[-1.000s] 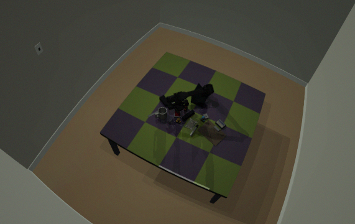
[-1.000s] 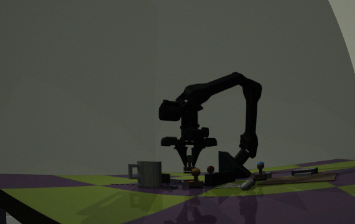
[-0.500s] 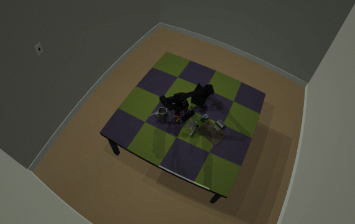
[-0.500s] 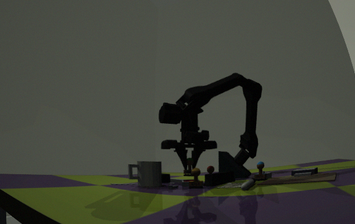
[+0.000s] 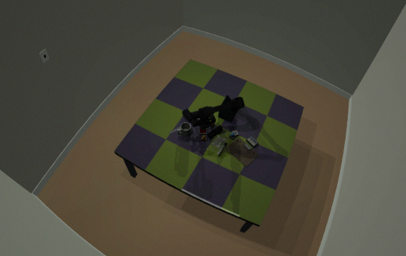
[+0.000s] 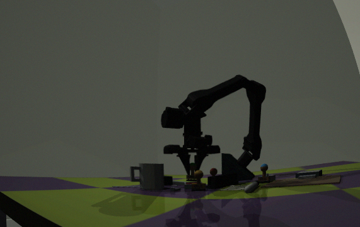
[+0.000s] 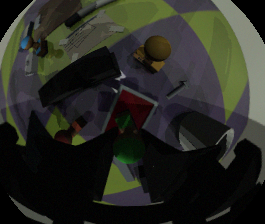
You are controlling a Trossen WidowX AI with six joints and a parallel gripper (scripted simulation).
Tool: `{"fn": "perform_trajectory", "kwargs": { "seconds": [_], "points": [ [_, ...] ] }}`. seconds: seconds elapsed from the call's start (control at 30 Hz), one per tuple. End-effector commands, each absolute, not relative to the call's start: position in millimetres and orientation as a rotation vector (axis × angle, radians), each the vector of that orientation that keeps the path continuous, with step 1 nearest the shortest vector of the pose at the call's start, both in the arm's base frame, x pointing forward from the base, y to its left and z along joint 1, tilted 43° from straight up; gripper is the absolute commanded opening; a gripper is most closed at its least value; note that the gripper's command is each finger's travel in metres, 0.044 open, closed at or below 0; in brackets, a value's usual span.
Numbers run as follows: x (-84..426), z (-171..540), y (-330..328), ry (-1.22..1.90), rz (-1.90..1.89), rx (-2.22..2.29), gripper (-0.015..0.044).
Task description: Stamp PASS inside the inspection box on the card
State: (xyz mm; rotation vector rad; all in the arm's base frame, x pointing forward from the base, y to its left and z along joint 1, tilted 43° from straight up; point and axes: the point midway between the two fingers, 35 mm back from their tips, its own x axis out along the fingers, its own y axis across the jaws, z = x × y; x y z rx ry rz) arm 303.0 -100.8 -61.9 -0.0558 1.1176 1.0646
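Note:
My gripper (image 6: 192, 171) (image 7: 128, 131) is shut on the green-knobbed stamp (image 7: 128, 149) (image 6: 192, 167), which stands upright between the fingertips. The stamp's base is low over the red ink pad (image 7: 142, 106) (image 5: 203, 131); whether it touches the pad I cannot tell. The pale printed card (image 5: 219, 141) (image 7: 94, 36) lies flat beyond the black block. The print on the card is too dark and small to read, and so is the stamp's face.
A black block (image 7: 80, 77) (image 6: 224, 180) lies between pad and card. Stamps with orange (image 7: 157, 48) (image 6: 198, 174), red (image 7: 63, 137) (image 6: 213, 171) and blue (image 7: 27, 43) (image 6: 263, 166) knobs stand around. A grey mug (image 6: 152, 176) (image 7: 200, 132) and a bolt (image 7: 176, 90) are near the pad.

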Motion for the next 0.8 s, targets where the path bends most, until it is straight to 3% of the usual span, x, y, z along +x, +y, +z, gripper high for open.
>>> {"fn": "perform_trajectory", "kwargs": {
  "seconds": [0.0,0.77],
  "points": [
    [301.8,-64.2,-96.8,1.118,1.065,-0.043,0.0000],
    [301.8,-67.5,-93.6,1.114,1.072,-0.049,0.0000]
  ]
}}
